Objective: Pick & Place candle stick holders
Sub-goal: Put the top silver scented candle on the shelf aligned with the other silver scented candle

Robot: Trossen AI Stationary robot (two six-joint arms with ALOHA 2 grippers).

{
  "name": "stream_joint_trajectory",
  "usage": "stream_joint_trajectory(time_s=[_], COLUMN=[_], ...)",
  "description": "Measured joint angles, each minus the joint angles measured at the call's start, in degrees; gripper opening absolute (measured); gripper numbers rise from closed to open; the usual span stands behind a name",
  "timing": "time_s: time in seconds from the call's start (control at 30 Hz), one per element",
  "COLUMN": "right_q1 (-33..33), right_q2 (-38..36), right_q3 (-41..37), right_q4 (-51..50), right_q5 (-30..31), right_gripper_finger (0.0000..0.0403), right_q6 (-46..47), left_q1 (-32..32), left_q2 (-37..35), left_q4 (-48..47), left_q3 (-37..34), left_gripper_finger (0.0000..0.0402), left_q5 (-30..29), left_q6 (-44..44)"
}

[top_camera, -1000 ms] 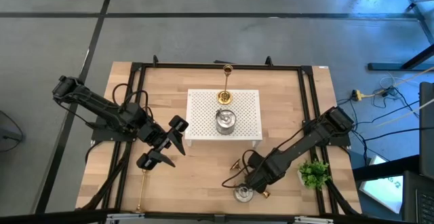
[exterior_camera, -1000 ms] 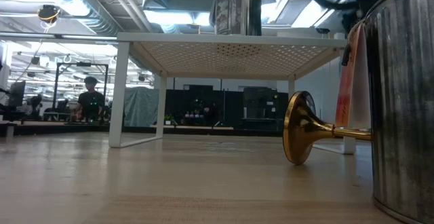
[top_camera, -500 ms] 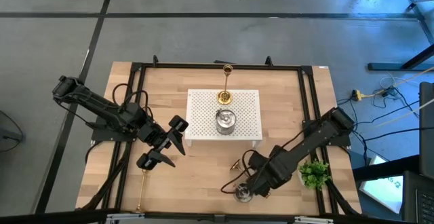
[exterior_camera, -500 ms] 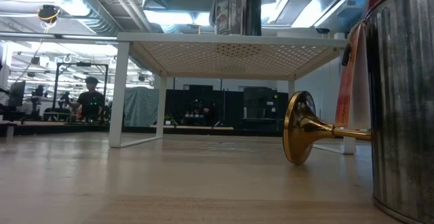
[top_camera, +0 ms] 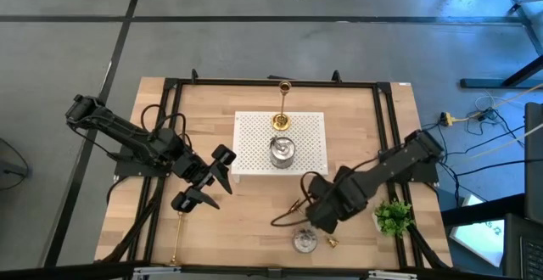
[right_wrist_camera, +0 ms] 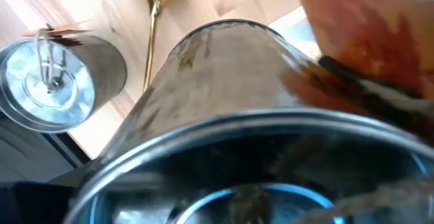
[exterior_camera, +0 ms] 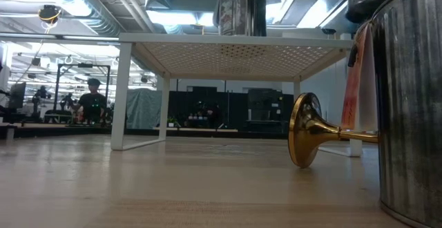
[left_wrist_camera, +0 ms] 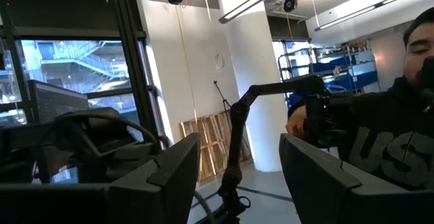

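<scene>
Left gripper (top_camera: 204, 179) parked over table (top_camera: 204, 110) at 9 o'clock, jaws half open, nothing between them.
Right gripper (top_camera: 312, 221) raised at 5 o'clock. Jaws wide, most likely holding a silver holder: right wrist view filled by close silver holder (right_wrist_camera: 224, 115) with orange label (right_wrist_camera: 366, 27) on it; no text legible on the label.
Front silver holder (top_camera: 304, 241) upright at 6 o'clock by the table edge, just past the right gripper.
Lying gold candlestick (top_camera: 297, 205) on its side at 5 o'clock, beside the right gripper; flared base facing the low camera.
Left gold candlestick (top_camera: 176, 236) flat at 7 o'clock.
White perforated stand (top_camera: 254, 136) at centre: stand silver holder (top_camera: 282, 150) on top, upright gold candlestick (top_camera: 281, 120) at its 12 o'clock.
Readable writing: only "US" on the dark top of a person (left_wrist_camera: 393, 149) in the left wrist view, rest hidden.
</scene>
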Motion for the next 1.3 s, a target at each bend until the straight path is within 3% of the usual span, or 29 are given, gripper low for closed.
stream_joint_trajectory(time_s=[0.47, 0.8, 1.07, 1.3], right_q1=[-9.6, -14.9, -19.1, -20.6], right_q2=[-0.9, -6.9, -6.5, -6.4], right_q3=[0.0, 0.0, 0.0, 0.0], right_q4=[0.1, 0.0, 0.0, 0.1], right_q5=[0.3, 3.8, 0.8, 3.1], right_gripper_finger=[0.0346, 0.0346, 0.0346, 0.0346], right_q6=[-12.9, -15.0, -19.0, -20.0], left_q1=[0.0, 0.0, 0.0, 0.0], left_q2=[0.0, 0.0, 0.0, 0.0], left_q4=[0.0, 0.0, 0.0, 0.0], left_q3=[0.0, 0.0, 0.0, 0.0], left_gripper_finger=[0.0198, 0.0198, 0.0198, 0.0198], left_q5=[0.0, 0.0, 0.0, 0.0], left_q6=[0.0, 0.0, 0.0, 0.0])
